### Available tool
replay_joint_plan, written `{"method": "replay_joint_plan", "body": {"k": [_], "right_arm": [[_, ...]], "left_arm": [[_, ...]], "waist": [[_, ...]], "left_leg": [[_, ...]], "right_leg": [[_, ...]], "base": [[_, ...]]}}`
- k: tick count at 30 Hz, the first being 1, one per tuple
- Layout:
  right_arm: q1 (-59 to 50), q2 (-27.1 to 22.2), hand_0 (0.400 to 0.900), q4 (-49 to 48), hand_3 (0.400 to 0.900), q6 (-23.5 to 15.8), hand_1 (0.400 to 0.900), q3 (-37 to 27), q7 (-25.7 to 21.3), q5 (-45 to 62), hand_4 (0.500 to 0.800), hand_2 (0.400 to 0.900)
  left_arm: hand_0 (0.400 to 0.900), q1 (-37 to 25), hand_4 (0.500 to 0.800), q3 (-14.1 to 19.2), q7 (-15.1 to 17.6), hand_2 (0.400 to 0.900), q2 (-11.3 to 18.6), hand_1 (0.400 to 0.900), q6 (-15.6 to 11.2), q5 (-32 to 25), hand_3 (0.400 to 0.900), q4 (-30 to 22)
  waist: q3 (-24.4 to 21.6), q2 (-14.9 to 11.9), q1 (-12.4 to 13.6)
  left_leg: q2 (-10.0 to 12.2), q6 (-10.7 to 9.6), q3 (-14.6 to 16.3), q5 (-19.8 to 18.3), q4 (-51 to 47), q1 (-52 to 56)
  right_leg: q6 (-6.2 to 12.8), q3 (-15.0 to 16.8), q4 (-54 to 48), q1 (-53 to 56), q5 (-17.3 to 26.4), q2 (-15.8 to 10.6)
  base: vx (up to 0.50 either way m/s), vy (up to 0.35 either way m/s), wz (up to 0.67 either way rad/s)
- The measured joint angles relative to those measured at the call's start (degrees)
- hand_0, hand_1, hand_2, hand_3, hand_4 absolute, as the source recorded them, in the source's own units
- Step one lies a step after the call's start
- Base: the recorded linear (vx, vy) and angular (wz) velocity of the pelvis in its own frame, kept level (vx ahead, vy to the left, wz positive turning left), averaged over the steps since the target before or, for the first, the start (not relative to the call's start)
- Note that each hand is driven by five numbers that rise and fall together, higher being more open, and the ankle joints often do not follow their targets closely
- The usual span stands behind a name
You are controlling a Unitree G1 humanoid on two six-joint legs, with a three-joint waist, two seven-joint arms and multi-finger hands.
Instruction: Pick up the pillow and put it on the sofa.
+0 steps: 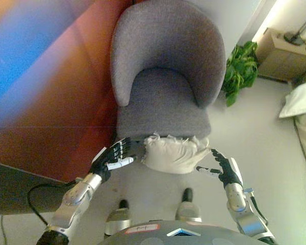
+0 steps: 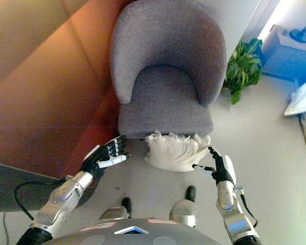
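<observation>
A cream pillow [image 1: 173, 153] with a frayed top edge sits against the front edge of the grey armchair's seat [image 1: 163, 104], between my two hands. I cannot tell what it rests on. My left hand [image 1: 115, 159] is open with its fingers straight, just left of the pillow; the right eye view shows a gap between that hand [image 2: 104, 155] and the pillow [image 2: 176, 152]. My right hand [image 1: 223, 169] is open with straight fingers at the pillow's right end, close to it or touching it. The armchair's curved back [image 1: 168, 35] rises behind the bare seat.
A reddish-brown panel [image 1: 66, 102] stands close along the armchair's left side. A green potted plant [image 1: 239, 69] stands right of the chair, with a wooden cabinet [image 1: 283, 56] behind it. White bedding [image 1: 301, 99] lies at the right edge. Light floor [image 1: 255, 132] stretches to the right.
</observation>
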Motion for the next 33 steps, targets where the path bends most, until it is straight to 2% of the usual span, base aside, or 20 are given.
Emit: {"method": "replay_joint_plan", "body": {"k": [1, 2, 4, 5, 6, 7, 8, 9, 10, 12, 14, 17, 20, 21, 24, 33], "right_arm": [[-0.8, -1.8, 0.9, 0.0, 0.9, 0.8, 0.9, -0.8, 0.1, -1.6, 0.8, 0.9], [-1.7, -3.7, 0.9, 0.6, 0.9, 1.3, 0.9, -1.0, 0.2, -2.9, 0.8, 0.9], [-3.1, -7.6, 0.9, 1.8, 0.9, 1.9, 0.9, -1.0, -0.6, -4.2, 0.8, 0.9], [-4.7, -8.9, 0.9, 3.4, 0.9, 1.9, 0.9, -1.2, -1.6, -4.8, 0.8, 0.9], [-6.4, -9.6, 0.9, 4.6, 0.9, 2.0, 0.9, -1.5, -3.6, -5.0, 0.8, 0.9], [-8.2, -10.0, 0.9, 5.1, 0.9, 2.1, 0.9, -2.2, -5.5, -5.4, 0.8, 0.9], [-10.0, -10.6, 0.9, 5.3, 0.9, 2.3, 0.9, -2.3, -7.4, -6.5, 0.8, 0.9], [-11.9, -10.5, 0.9, 5.5, 0.9, 2.6, 0.9, -2.5, -8.7, -7.1, 0.8, 0.9], [-13.9, -9.8, 0.9, 5.6, 0.9, 3.1, 0.9, -2.0, -9.3, -7.3, 0.8, 0.9], [-16.2, -9.3, 0.9, 5.6, 0.9, 4.3, 0.9, -0.4, -10.9, -8.8, 0.8, 0.9], [-20.7, -9.3, 0.9, 5.7, 0.9, 5.2, 0.9, 0.0, -11.5, -9.3, 0.8, 0.9], [-27.4, -9.4, 0.9, 5.8, 0.9, 5.6, 0.9, 0.4, -11.5, -9.4, 0.8, 0.9], [-31.8, -9.5, 0.9, 6.3, 0.9, 5.6, 0.9, 1.0, -11.5, -9.4, 0.8, 0.9], [-33.9, -9.6, 0.9, 6.6, 0.9, 5.4, 0.9, 1.4, -11.5, -9.4, 0.8, 0.9], [-37.3, -9.7, 0.9, 8.6, 0.9, 5.4, 0.9, 1.9, -11.5, -9.3, 0.8, 0.9], [-42.9, -10.1, 0.9, 15.4, 0.9, 7.9, 0.9, 2.3, -12.5, -8.5, 0.8, 0.9]], "left_arm": [[0.9, 1.5, 0.8, -0.2, -0.7, 0.9, -0.8, 0.9, 0.2, -0.3, 0.9, -1.4], [0.9, 2.0, 0.8, -0.3, -2.1, 0.9, -1.2, 0.9, 0.6, -0.5, 0.9, -2.6], [0.9, 0.7, 0.8, -1.8, -3.3, 0.9, -1.4, 0.9, 0.8, -1.8, 0.9, -3.1], [0.9, -0.2, 0.8, -2.5, -3.6, 0.9, -1.4, 0.9, 0.8, -2.7, 0.9, -3.1], [0.9, -1.4, 0.8, -3.4, -3.7, 0.9, -1.3, 0.9, 0.7, -3.2, 0.9, -3.1], [0.9, -3.0, 0.8, -4.0, -4.0, 0.9, -1.4, 0.9, 0.5, -3.9, 0.9, -3.1], [0.9, -4.5, 0.8, -4.7, -4.1, 0.9, -1.3, 0.9, -0.2, -4.2, 0.9, -3.1], [0.9, -6.4, 0.8, -4.6, -4.2, 0.9, -1.0, 0.9, -0.5, -4.5, 0.9, -3.0], [0.9, -8.5, 0.8, -4.7, -4.2, 0.9, -0.4, 0.9, -0.5, -4.6, 0.9, -2.8], [0.9, -13.0, 0.8, -5.2, -3.8, 0.9, 1.1, 0.9, -1.5, -5.1, 0.9, -2.8], [0.9, -19.3, 0.8, -5.6, -3.2, 0.9, 3.1, 0.9, -2.9, -5.5, 0.9, -2.9], [0.9, -24.1, 0.8, -5.1, -1.3, 0.9, 4.7, 0.9, -4.8, -6.2, 0.9, -2.9], [0.9, -25.2, 0.8, -5.2, -0.1, 0.9, 5.1, 0.9, -5.8, -6.2, 0.9, -2.9], [0.9, -25.0, 0.8, -5.6, 0.3, 0.9, 5.2, 0.9, -5.9, -6.2, 0.9, -2.8], [0.9, -24.9, 0.8, -6.1, 0.2, 0.9, 5.2, 0.9, -6.4, -6.2, 0.9, -2.8], [0.9, -24.8, 0.8, -6.2, -0.8, 0.9, 5.5, 0.9, -7.1, -6.4, 0.9, -2.8]], "waist": [[0.5, 2.5, 0.1], [1.1, 3.8, 0.3], [1.5, 4.5, 1.5], [1.9, 4.8, 1.4], [2.5, 5.6, 1.2], [4.0, 6.8, 1.4], [4.9, 8.4, 1.2], [6.4, 8.8, 1.3], [8.5, 7.9, 1.2], [11.2, 6.5, 1.3], [16.0, 6.1, 1.4], [19.7, 6.3, 2.5], [20.9, 6.2, 3.5], [21.1, 6.0, 3.9], [21.1, 6.1, 4.6], [21.2, 6.3, 5.0]], "left_leg": [[2.5, 0.1, -0.1, 0.3, 1.2, -0.7], [4.3, -1.0, -0.4, 0.5, 5.1, -3.2], [6.0, -0.8, -0.1, 0.8, 12.0, -10.3], [6.4, -0.9, 0.0, 0.9, 11.2, -11.9], [7.4, -1.1, 1.6, 1.1, 8.8, -13.4], [8.4, -0.8, 2.9, 2.0, 6.6, -14.4], [9.0, -0.9, 2.8, 2.8, 4.9, -16.1], [8.7, -2.8, 2.3, 5.4, 4.3, -16.8], [7.8, -3.1, 2.1, 6.0, 3.9, -17.8], [5.5, -1.9, 1.0, 6.9, 4.2, -21.0], [3.7, -0.8, 0.3, 7.5, 7.1, -25.2], [2.5, 0.3, -1.2, 5.0, 14.3, -33.0], [2.5, 0.7, -2.4, 2.3, 21.1, -38.4], [2.8, 0.7, -3.2, 0.0, 26.3, -41.7], [3.6, 1.1, -4.5, -3.1, 33.3, -47.3], [4.2, 1.0, -7.4, -7.7, 50.1, -62.4]], "right_leg": [[-1.48, -0.8, 0.3, 0.3, -0.3, 2.3], [-2.43, -1.5, 0.3, 0.3, -0.5, 3.8], [-3.73, -3.1, -0.1, -1.0, -0.6, 4.4], [-4.09, -4.7, -0.2, -1.7, -0.4, 4.5], [-4.29, -6.2, -0.2, -2.7, -0.3, 4.9], [-4.28, -7.6, 0.0, -3.8, -0.2, 5.5], [-4.2, -9.1, 0.4, -5.6, -0.1, 6.0], [-4.04, -9.6, 0.5, -6.6, 0.7, 5.7], [-3.64, -9.5, 0.7, -7.4, 1.0, 4.7], [-2.45, -7.6, 4.1, -11.6, 0.0, 2.0], [-1.57, -6.3, 9.3, -16.0, -1.2, -0.5], [-1.12, -3.8, 18.7, -24.3, -5.1, -3.7], [-1.17, -2.5, 25.7, -29.5, -8.1, -5.3], [-1.15, -1.3, 30.4, -32.5, -10.3, -6.2], [-1.61, -0.1, 36.9, -37.5, -13.2, -6.9], [-2.45, 5.3, 55.5, -53.4, -19.4, -9.3]], "base": [[0.01, -0.185, 0.24], [-0.11, -0.095, 0.29], [-0.15, 0.001, 0.37], [-0.22, 0.045, 0.45], [-0.21, 0.038, 0.43], [-0.13, 0.016, 0.27], [-0.06, 0.03, 0.2], [-0.06, 0.046, 0.16], [-0.09, 0.06, 0.25], [-0.08, 0.018, 0.27], [-0.07, -0.019, 0.14], [-0.07, -0.014, 0.0], [-0.03, -0.011, 0.01], [-0.06, -0.003, 0.05], [-0.06, 0.023, 0.06], [0.02, 0.041, 0.07]]}}
